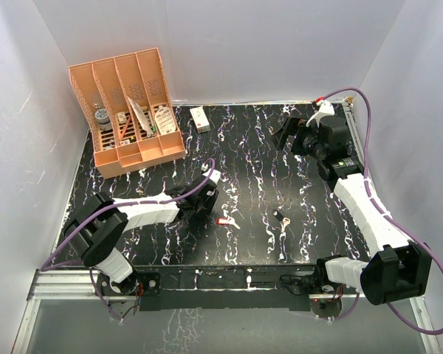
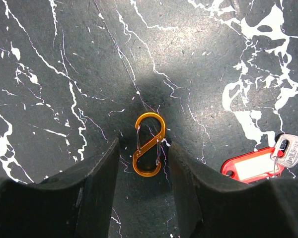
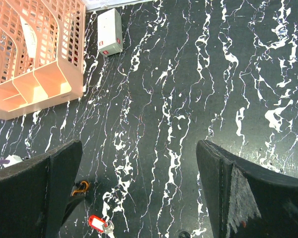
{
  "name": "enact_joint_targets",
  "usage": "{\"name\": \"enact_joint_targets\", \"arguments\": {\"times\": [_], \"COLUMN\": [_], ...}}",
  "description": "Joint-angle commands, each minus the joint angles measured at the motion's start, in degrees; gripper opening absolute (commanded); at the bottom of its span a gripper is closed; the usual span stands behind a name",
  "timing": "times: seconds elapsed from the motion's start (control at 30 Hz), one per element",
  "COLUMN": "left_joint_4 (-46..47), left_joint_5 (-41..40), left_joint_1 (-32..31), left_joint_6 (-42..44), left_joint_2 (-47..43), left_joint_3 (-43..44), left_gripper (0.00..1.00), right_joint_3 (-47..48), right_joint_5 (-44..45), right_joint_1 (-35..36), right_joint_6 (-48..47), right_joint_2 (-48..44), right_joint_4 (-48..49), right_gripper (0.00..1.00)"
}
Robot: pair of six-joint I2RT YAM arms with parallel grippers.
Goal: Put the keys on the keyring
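Both fingers [image 2: 97, 183] of the left gripper [image 2: 144, 148] are spread partway, with the keyring [image 2: 149, 144] lying lengthwise between them.

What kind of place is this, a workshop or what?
Probably a robot lab test cell: white panels box in a black marbled table; the left arm and right arm are bolted at its near edge.
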Motion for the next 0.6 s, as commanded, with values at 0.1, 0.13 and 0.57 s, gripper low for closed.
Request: {"name": "enact_joint_targets", "arguments": {"times": [0.1,0.13,0.57], "left_joint_4": [-0.8,-0.7,0.0], "left_joint_5": [1.5,1.7,2.5], "left_joint_1": [-0.2,-0.2,-0.2], "left_joint_6": [1.1,1.2,1.9], "left_joint_2": [-1.0,-0.9,0.3], "left_joint_3": [-1.4,-1.5,-1.8], "left_gripper": [0.41,0.41,0.38], "right_joint_3": [3.2,3.2,3.4], "right_joint_5": [0.6,0.6,0.7], "right_joint_1": [0.1,0.1,0.1], "right_joint_6": [-0.7,-0.7,-1.0], "right_joint_2": [-0.7,-0.8,-0.8], "right_joint_4": [1.1,1.1,0.8], "right_gripper": [0.98,0.98,0.98]}}
